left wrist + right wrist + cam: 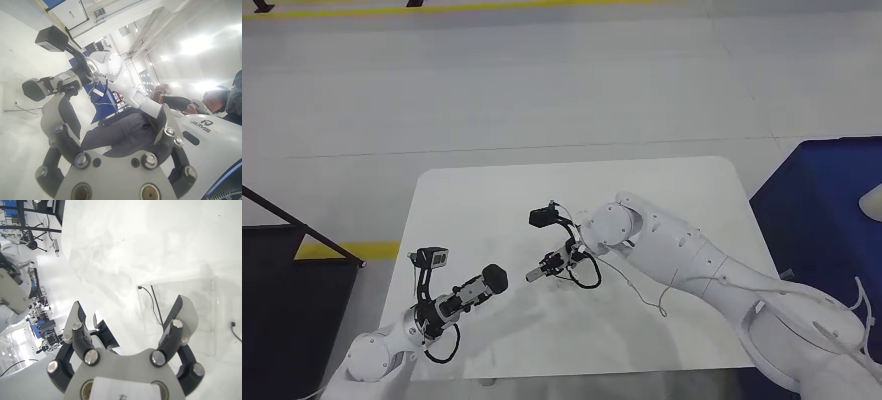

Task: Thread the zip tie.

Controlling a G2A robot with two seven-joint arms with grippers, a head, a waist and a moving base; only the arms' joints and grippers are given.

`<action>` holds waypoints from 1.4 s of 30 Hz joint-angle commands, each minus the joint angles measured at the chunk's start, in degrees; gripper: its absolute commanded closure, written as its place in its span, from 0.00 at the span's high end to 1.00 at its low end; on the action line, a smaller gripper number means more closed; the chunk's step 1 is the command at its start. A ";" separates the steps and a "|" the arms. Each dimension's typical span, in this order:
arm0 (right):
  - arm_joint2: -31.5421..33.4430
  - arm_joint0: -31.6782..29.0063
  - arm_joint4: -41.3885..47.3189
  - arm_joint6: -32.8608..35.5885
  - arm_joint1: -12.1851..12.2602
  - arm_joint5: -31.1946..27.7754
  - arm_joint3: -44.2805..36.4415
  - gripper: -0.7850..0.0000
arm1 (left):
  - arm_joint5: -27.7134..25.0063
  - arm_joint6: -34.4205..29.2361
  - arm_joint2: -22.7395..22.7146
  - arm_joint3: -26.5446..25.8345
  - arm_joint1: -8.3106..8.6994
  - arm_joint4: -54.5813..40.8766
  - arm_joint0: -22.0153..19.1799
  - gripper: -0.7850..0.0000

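Zip ties [157, 305], two thin black ones, lie in a clear tray [198, 291] just ahead of the right gripper [128, 300] and its fingers. The white surface [132, 237] carries the tray, whose edges are faint. Both grippers have fingers spread, holding nothing. The left gripper [110, 100] faces the right one, whose fingers stand close to the blurred, crossed ties. A third tie [234, 326], outside the tray past one right finger, is cut off at the edge.

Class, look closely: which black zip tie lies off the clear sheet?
The lone zip tie on the bare table, outside the clear sheet; the other two ties lie on it.
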 commanded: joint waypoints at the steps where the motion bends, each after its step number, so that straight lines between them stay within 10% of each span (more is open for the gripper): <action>1: -0.70 -0.17 -1.55 0.33 -1.22 -0.73 1.57 1.00 | 0.00 0.00 0.00 0.00 0.00 0.00 0.00 1.00; 7: -1.22 -0.42 -3.54 1.14 -3.78 -3.33 4.57 0.92 | 0.00 0.00 0.00 0.00 0.00 0.00 0.00 1.00; 14: -0.26 -0.59 -4.13 1.76 -5.82 -5.27 7.59 0.50 | 0.00 0.00 0.00 0.00 0.00 0.00 0.00 1.00; 26: 1.34 -1.17 -5.00 2.91 -8.13 -6.82 10.70 0.44 | 0.00 0.00 0.00 0.00 0.00 0.00 0.00 1.00; 42: 4.27 -1.50 -5.98 5.02 -9.58 -7.63 12.88 0.10 | 0.00 0.00 0.00 0.00 0.00 0.00 0.00 1.00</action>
